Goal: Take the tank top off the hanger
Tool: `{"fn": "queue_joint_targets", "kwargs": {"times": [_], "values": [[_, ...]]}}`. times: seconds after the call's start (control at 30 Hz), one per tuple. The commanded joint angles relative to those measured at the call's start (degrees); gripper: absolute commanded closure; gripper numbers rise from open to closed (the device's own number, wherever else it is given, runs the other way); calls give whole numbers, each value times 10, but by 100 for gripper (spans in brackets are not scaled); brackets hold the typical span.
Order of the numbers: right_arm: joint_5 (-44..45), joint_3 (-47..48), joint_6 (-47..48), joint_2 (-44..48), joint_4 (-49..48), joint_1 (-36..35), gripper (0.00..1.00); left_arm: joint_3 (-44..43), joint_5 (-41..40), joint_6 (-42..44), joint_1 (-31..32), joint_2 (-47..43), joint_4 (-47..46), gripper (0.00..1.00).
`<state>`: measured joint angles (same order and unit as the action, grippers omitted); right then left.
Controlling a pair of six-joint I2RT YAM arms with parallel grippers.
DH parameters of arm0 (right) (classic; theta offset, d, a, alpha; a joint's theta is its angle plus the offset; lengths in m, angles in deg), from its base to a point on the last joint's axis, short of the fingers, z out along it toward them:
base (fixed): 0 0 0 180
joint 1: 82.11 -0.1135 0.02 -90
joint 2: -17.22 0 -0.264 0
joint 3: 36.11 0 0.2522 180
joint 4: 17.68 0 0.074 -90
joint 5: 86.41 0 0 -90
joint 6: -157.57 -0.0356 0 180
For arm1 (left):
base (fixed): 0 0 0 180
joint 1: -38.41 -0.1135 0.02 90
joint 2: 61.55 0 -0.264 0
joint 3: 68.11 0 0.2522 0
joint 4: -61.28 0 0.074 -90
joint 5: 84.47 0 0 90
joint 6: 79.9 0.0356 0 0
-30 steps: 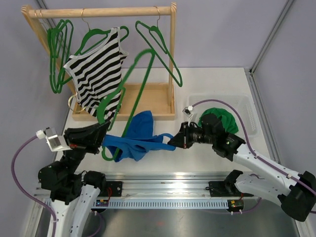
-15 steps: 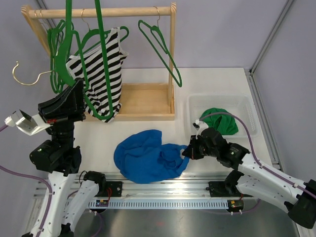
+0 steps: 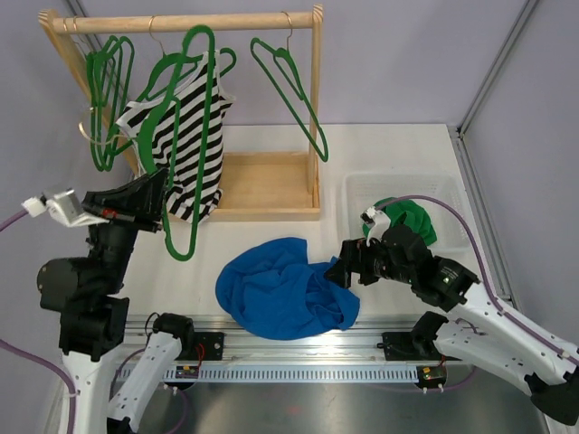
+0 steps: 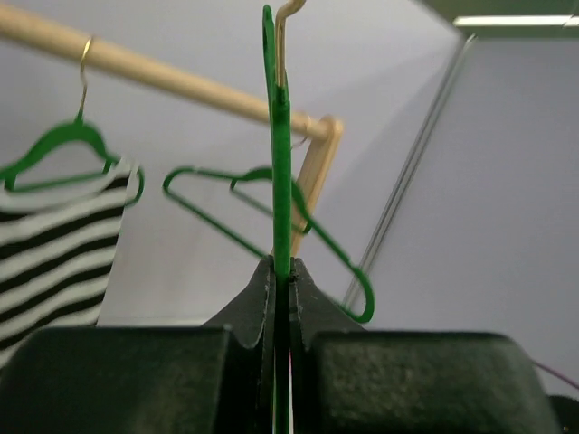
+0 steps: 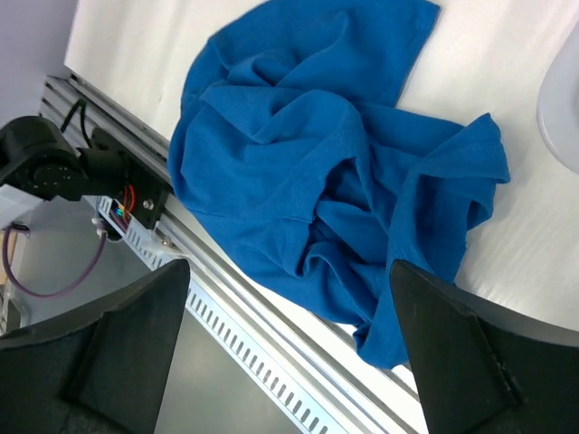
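Since half a second ago the left arm point(image 3: 90, 280) has brought the green hanger point(image 3: 185, 136) down from above the wooden rack point(image 3: 181, 22), so that it now hangs tilted in front of the striped top point(image 3: 194, 172). The right arm point(image 3: 470, 307) has let go of the blue tank top point(image 3: 285, 289). In the top view, the hanger's metal hook can be made out among the other hangers at far left. In the left wrist view the hook runs off the top edge, and the hanger's lower part is hidden between the fingers. The left jaws are closed tight on the hanger, seen edge-on. The right jaws stand wide open and hold nothing, at the tank top's right edge; contact with the cloth cannot be told. The tank top lies off the hanger in a crumpled heap on the near part of the table point(image 3: 398, 154), its near edge over the aluminium rail point(image 3: 380, 325).
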<state>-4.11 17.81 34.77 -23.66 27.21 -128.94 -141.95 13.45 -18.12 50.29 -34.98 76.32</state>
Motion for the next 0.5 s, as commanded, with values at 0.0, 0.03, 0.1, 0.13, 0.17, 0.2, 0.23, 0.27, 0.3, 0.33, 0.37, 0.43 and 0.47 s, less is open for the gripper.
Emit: {"fn": "queue_joint_targets", "kwargs": {"times": [0.0,0.03,0.1,0.13,0.17,0.2,0.23,0.27,0.3,0.33,0.37,0.43,0.47], "values": [[-22,47,21,-34,-7,-1,0,-62,-21,35,-2,58,199,100],[-11,53,23,-35,-3,-1,0,-77,-25,44,-1,71,249,100],[14,67,31,-31,8,-1,1,-124,-31,56,-2,108,294,100],[18,70,34,-27,11,-2,1,-139,-32,65,-1,120,330,100],[24,73,35,-24,14,-2,1,-169,-33,70,-1,132,342,100],[27,77,36,-23,16,-2,0,-181,-33,73,-1,156,351,100],[27,79,37,-23,16,-2,0,-200,-34,78,-1,175,369,100],[26,81,35,-24,16,-1,1,-217,-35,82,-1,195,380,100],[24,82,33,-24,16,-1,1,-261,-38,86,0,215,392,100],[22,83,33,-25,15,-1,1,-282,-41,92,2,266,413,100],[17,81,31,-25,14,-1,1,-303,-60,94,14,288,422,100],[15,79,29,-24,9,-2,1,-368,-105,106,39,334,442,100],[13,78,29,-22,10,-1,0,-393,-128,115,72,377,447,100]]}}
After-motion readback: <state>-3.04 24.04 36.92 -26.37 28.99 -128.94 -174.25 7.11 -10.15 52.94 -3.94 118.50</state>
